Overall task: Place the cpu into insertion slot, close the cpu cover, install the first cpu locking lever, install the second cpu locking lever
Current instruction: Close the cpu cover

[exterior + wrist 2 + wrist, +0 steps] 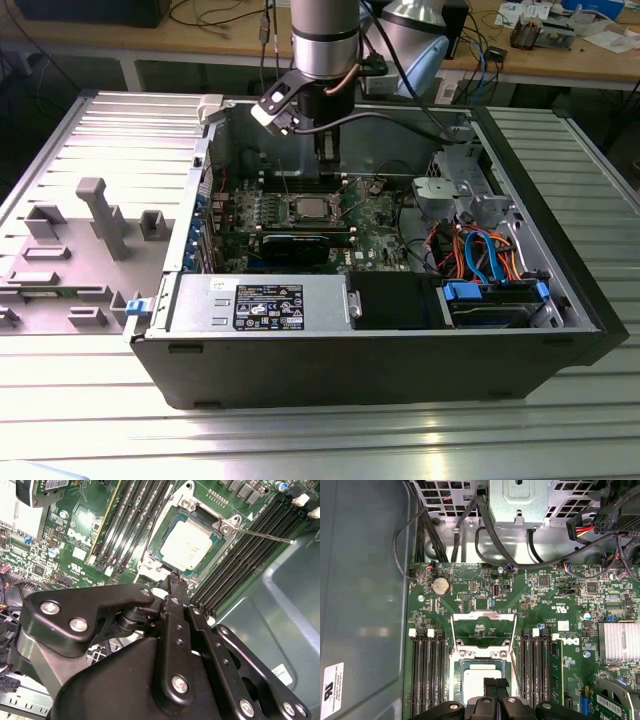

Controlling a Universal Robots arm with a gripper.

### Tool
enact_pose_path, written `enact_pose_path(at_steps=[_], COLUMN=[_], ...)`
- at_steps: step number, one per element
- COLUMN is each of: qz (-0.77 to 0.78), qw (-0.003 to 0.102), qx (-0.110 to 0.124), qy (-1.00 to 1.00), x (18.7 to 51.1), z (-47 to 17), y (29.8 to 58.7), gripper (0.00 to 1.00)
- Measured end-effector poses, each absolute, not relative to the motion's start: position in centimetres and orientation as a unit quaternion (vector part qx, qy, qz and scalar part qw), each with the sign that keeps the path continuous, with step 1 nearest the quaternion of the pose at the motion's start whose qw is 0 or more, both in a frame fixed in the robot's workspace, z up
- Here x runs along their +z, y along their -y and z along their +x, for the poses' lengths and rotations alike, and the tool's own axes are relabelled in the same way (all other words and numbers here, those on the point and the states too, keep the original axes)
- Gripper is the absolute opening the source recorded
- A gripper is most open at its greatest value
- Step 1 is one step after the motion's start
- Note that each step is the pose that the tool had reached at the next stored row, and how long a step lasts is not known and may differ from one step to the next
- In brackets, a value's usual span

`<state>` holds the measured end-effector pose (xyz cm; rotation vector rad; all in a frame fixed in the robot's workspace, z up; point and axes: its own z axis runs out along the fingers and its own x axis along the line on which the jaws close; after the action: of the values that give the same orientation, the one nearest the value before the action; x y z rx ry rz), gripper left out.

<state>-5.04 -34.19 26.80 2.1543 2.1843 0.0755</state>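
Hovering over the chip [474, 680], the fingers [490, 687] are pressed together and hold nothing. The chip lies seated in its socket on the green board [540, 610], with the metal cover [482, 616] flipped open just beyond it.

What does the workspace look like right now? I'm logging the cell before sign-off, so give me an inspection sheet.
Surface: ribbed metal table bearing an open computer case.
Job's things: cpu lies in its socket; cpu cover stands open beside it.
Clutter: grey plastic fixtures on the exterior view's left.
Grippers: gripper shut, over the socket's edge.
Cables: orange and blue cables inside the case.
Surroundings: wooden bench behind the table.
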Motion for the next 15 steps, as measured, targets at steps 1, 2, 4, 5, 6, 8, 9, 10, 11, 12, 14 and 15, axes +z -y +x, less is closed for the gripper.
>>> enact_pose_path(at_steps=[1, 2, 4, 5, 6, 8, 9, 10, 11, 12, 14, 15], qz=[0.702, 0.702, 0.702, 0.702, 0.702, 0.702, 0.702, 0.701, 0.702, 0.702, 0.702, 0.702], qw=[0.036, 0.036, 0.036, 0.036, 0.036, 0.036, 0.036, 0.036, 0.036, 0.036, 0.036, 0.036], qx=[0.025, 0.025, 0.025, 0.025, 0.025, 0.025, 0.025, 0.025, 0.025, 0.025, 0.025, 0.024], qy=[-0.711, -0.711, -0.711, -0.711, -0.711, -0.711, -0.711, -0.711, -0.711, -0.711, -0.711, -0.711], x=[26.81, 26.81, 26.81, 26.81, 26.8, 26.81, 26.81, 26.81, 26.81, 26.81, 26.81, 26.81], z=[-5.02, -4.97, -4.93, -4.91, -4.88, -4.84, -4.82, -4.8, -4.78, -4.77, -4.71, -4.7], y=[34.19, 34.2, 34.2, 34.2, 34.21, 34.24, 34.24, 34.25, 34.25, 34.26, 34.26, 34.27], gripper=[0.11, 0.11, 0.11, 0.11, 0.11, 0.11, 0.11, 0.11, 0.11, 0.11, 0.11, 0.11])
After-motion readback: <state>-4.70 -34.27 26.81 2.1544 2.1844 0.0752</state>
